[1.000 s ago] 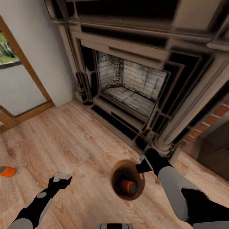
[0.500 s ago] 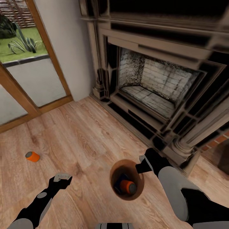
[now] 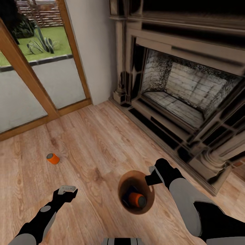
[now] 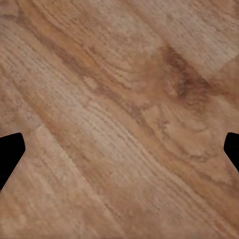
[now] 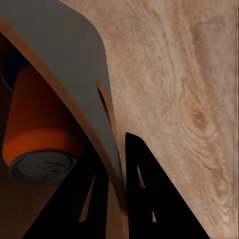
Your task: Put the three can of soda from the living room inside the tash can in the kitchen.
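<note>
The tash can (image 3: 136, 192) hung above the wood floor (image 3: 92, 146) before the fireplace (image 3: 183, 92), its rim clamped in the right claw (image 3: 152, 177), whose fingers (image 5: 134, 194) pinched the wall from inside and outside. Inside it lay an orange can (image 3: 137, 199) beside a dark blue can (image 3: 126, 196), just below that claw. A second orange can (image 3: 52, 158) stood upright on the floor, near the glass doors (image 3: 34, 78), ahead of the left claw (image 3: 67, 189) and apart from it. The left claw hung over bare floor, fingers spread wide, holding nothing.
</note>
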{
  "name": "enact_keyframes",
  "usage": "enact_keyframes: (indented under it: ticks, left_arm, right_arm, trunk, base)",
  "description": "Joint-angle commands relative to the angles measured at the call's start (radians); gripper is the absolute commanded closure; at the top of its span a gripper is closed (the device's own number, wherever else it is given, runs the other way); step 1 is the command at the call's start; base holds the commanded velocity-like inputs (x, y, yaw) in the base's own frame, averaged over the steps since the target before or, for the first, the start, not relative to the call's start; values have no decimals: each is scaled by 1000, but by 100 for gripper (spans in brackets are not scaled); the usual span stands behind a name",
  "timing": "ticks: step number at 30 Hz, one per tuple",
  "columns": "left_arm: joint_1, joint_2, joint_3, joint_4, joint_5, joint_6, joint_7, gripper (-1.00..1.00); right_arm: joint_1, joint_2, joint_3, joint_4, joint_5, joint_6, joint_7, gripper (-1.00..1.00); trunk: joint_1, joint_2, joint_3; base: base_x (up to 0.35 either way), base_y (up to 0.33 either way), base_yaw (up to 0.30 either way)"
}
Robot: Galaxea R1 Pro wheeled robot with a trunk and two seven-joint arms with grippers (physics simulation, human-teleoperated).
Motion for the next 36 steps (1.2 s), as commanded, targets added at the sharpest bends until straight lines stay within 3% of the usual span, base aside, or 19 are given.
enact_keyframes:
  ticks: [1,36]
  left_arm:
    - [0,0,0,0,0,0,0,-100]
    - [0,-1,0,0,-2,0,0,-100]
  right_arm:
    - [0,0,-4,0,-28,4,4,100]
    - [7,8,-2,3,-25,-31,-5,100]
  trunk:
    - [0,0,0]
    - [0,0,0]
  base:
    - [146,27,29]
    - [173,1,243]
